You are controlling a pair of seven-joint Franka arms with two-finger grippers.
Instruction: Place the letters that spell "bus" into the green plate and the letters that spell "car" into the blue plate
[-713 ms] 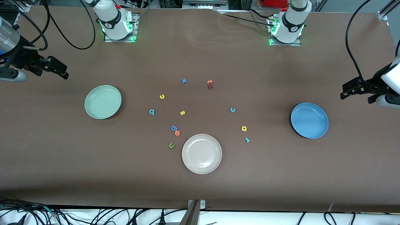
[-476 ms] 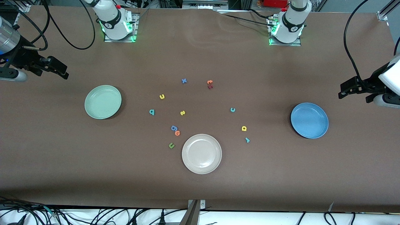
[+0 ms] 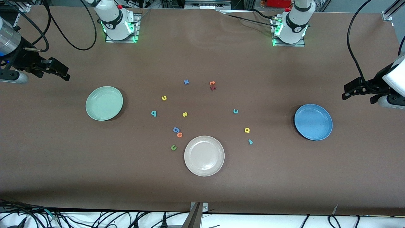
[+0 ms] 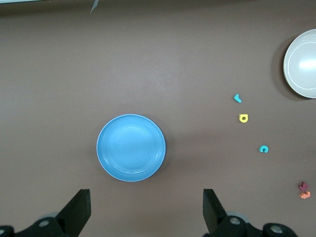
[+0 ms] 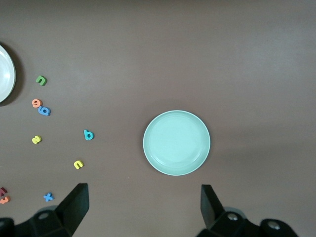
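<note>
- We see the brown worktop (image 3: 284,177) carrying three plates and a scatter of foam letters.
- The left gripper (image 3: 348,91) hangs over bare worktop at the left arm's end, above the blue plate (image 3: 313,122); its jaws are spread wide and hold nothing. It has crept slightly toward the table's middle since the earlier frames.
- The right gripper (image 3: 63,73) hangs over bare worktop at the right arm's end, above the green plate (image 3: 104,103); jaws spread wide, empty — it has barely shifted.
- Both task plates are empty; the cream-white plate (image 3: 204,155) lies nearest the front camera, between them, also empty.
- The "bus" letters lie toward the green plate's side of the scatter: the teal "b" (image 3: 153,113), the yellow "u" (image 3: 164,98), the yellow "s" (image 3: 185,114).
- The "car" letters lie toward the blue plate: the teal "c" (image 3: 235,111), the yellow "a" (image 3: 247,130), and the teal "r" (image 3: 250,142) nearest the camera.
- Other letters — a blue "x" (image 3: 186,82), an orange and red pair (image 3: 212,85), a blue "a" (image 3: 176,129) touching an orange "e" (image 3: 179,135), a green "u" (image 3: 173,147) — lie where they lay before.
</note>
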